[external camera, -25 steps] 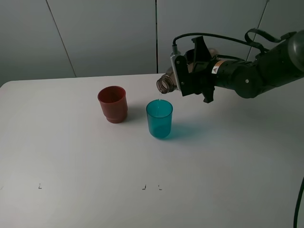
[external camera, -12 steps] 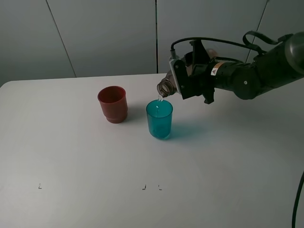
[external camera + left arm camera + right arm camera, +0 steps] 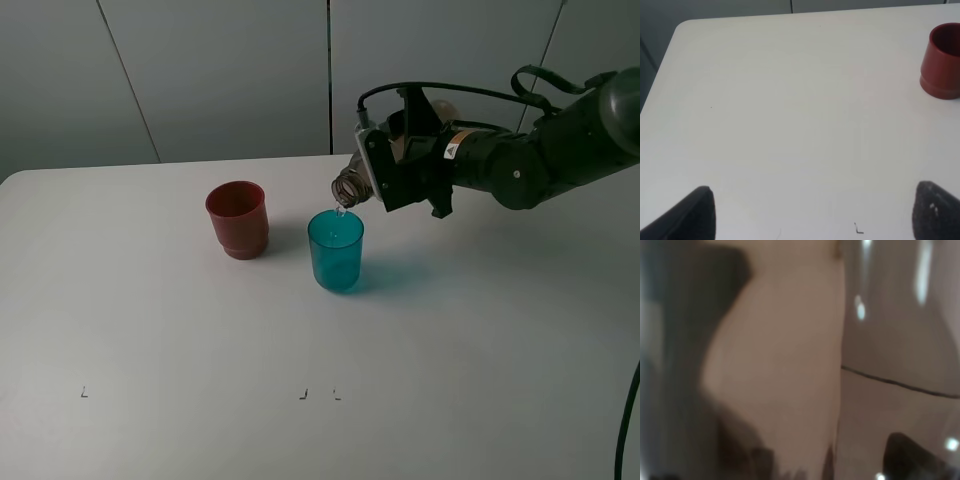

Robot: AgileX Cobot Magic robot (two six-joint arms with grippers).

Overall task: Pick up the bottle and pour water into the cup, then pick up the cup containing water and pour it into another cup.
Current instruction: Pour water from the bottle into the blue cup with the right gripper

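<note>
While the white table (image 3: pixel 150 320) filled most of the high view, the right arm (image 3: pixel 540 160) reached in over it from the right side. Right gripper (image 3: pixel 388 178): jaws clamped around the body of the bottle (image 3: pixel 348 187), held off the table and tipped nearly flat, mouth angled down. Bottle mouth sat just above the rim of the teal cup (image 3: pixel 335 252); a thin trickle of water (image 3: pixel 340 209) ran between them. Right wrist view was only a brownish blur, nothing readable. Red cup (image 3: pixel 238 219) stood upright near the teal cup, on its left, not touching; it also showed in the left wrist view (image 3: pixel 941 70). Left gripper (image 3: pixel 815 215): jaws spread wide over bare table, gripping nothing, two dark fingertips (image 3: pixel 695 215) in frame. Small black marks (image 3: pixel 84 392) near the front edge.
</note>
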